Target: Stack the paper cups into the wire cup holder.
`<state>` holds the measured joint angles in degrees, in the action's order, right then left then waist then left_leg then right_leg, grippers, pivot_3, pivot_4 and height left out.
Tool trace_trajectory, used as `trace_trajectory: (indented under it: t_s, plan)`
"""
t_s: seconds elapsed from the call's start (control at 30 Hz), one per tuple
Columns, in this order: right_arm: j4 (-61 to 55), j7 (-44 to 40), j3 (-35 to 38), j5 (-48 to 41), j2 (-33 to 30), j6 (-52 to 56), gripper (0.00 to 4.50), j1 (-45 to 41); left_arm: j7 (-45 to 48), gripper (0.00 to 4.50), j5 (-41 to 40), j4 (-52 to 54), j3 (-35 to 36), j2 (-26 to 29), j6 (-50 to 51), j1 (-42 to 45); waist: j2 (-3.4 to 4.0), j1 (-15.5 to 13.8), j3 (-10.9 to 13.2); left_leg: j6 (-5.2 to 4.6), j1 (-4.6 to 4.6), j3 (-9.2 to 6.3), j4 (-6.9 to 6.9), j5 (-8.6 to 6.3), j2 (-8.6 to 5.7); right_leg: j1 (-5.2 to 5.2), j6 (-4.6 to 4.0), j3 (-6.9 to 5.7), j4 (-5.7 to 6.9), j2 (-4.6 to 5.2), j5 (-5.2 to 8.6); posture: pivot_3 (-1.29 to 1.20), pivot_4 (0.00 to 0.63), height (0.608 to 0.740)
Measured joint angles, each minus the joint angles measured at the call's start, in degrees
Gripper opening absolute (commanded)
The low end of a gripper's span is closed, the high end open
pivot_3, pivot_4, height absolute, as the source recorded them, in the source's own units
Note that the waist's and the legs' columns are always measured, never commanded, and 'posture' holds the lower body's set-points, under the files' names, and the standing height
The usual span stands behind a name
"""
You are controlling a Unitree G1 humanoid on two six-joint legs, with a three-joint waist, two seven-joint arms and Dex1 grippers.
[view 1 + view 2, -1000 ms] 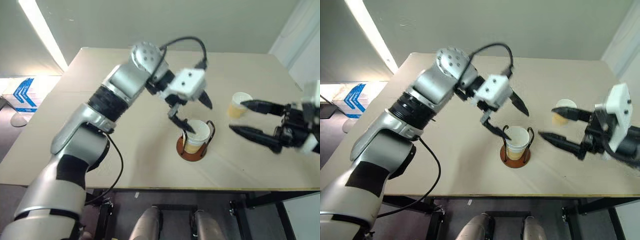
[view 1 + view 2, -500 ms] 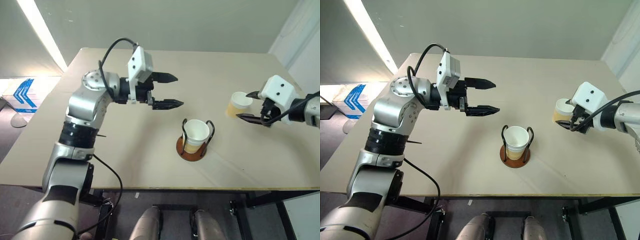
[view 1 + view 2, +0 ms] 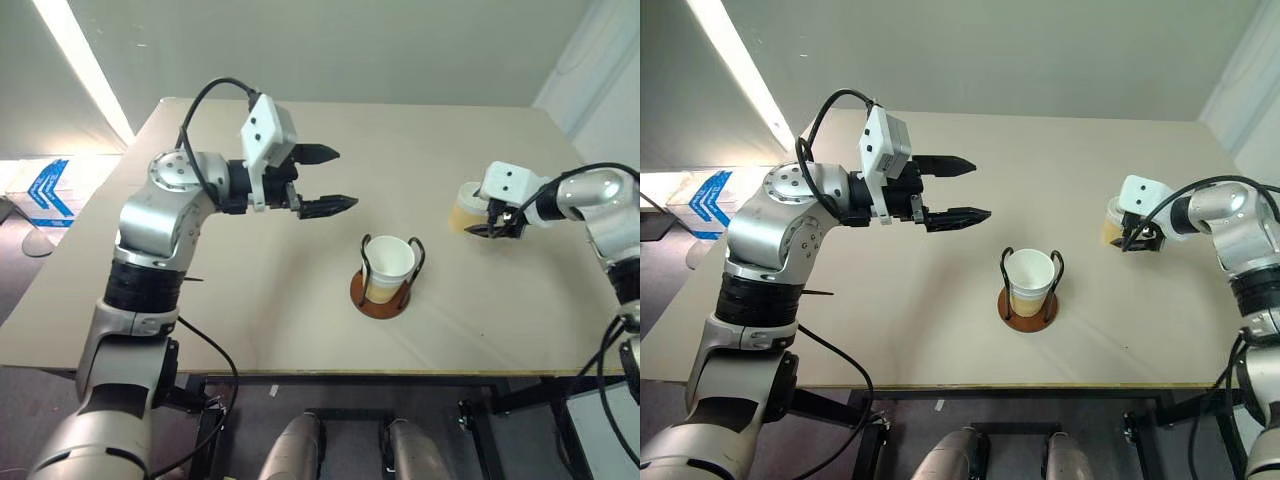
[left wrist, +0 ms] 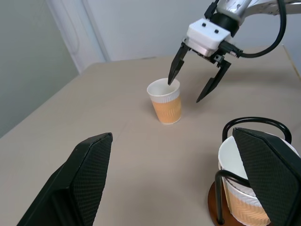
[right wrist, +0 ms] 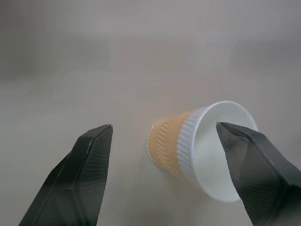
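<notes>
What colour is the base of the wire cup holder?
Rust-brown; the base shows best in the right eye view.

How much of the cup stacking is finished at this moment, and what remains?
Done: tan paper cups sit in the black wire holder on its brown disc base. In hand: the right hand, open, straddles the rim of the loose tan paper cup. Left: grasp it, stack it. The left hand waits open, empty.

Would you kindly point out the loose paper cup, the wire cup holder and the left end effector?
loose paper cup (image 4: 167, 106), left wrist view, tan side wall.
wire cup holder (image 3: 379, 303), left eye view, brown base.
left end effector (image 3: 333, 178), left eye view, between fingertips.
</notes>
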<state>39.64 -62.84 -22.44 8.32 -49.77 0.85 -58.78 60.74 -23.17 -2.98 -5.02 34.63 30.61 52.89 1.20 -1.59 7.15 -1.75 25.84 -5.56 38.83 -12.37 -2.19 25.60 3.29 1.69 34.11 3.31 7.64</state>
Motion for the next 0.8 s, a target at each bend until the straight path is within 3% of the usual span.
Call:
trace_trajectory:
  t_s: [0.13,0.23,0.53,0.67,0.8]
  plan:
    - [8.8,0.3,-0.8,4.2,2.5,-4.4,3.72,-2.7,-0.1,4.47,0.1,0.7,-0.1,0.2,0.3,0.0,0.01,0.0,0.0,0.04,0.01,-0.02,-0.04,0.02,0.00,0.03,-0.13,0.00,0.01,0.00,-0.03,0.00,0.150,0.740]
    - [14.8,1.5,-0.9,7.0,4.3,-6.8,3.15,-4.9,-0.1,4.50,0.5,0.9,-0.2,0.2,0.4,0.0,0.01,0.0,0.0,0.10,0.01,-0.02,-0.15,0.04,0.00,0.08,-0.19,0.00,0.01,0.00,-0.05,0.00,0.150,0.740]
    - [19.6,2.0,-0.4,9.6,6.1,-10.6,0.11,-6.8,2.2,4.50,-0.5,0.5,0.5,0.3,-0.4,-0.1,0.02,0.0,0.0,0.32,0.02,-0.02,-0.66,0.13,0.02,0.28,-0.12,-0.02,-0.04,0.01,-0.11,0.00,0.150,0.740]
    - [16.7,-1.3,2.1,7.6,6.0,-8.9,0.05,-6.6,6.8,4.50,-3.2,-1.6,1.4,0.9,-0.4,0.0,0.02,0.0,0.0,0.46,0.05,-0.03,-0.79,0.15,0.04,0.36,-0.11,-0.04,-0.03,0.00,-0.11,0.00,0.150,0.740]
    - [6.8,-6.5,5.7,3.4,4.5,-3.3,0.05,-4.4,12.0,4.50,-8.6,-2.6,4.1,1.7,1.6,0.0,0.02,-0.1,0.0,0.69,0.14,-0.08,-0.81,0.26,0.07,0.40,-0.24,-0.13,-0.05,-0.02,-0.04,0.00,0.150,0.740]
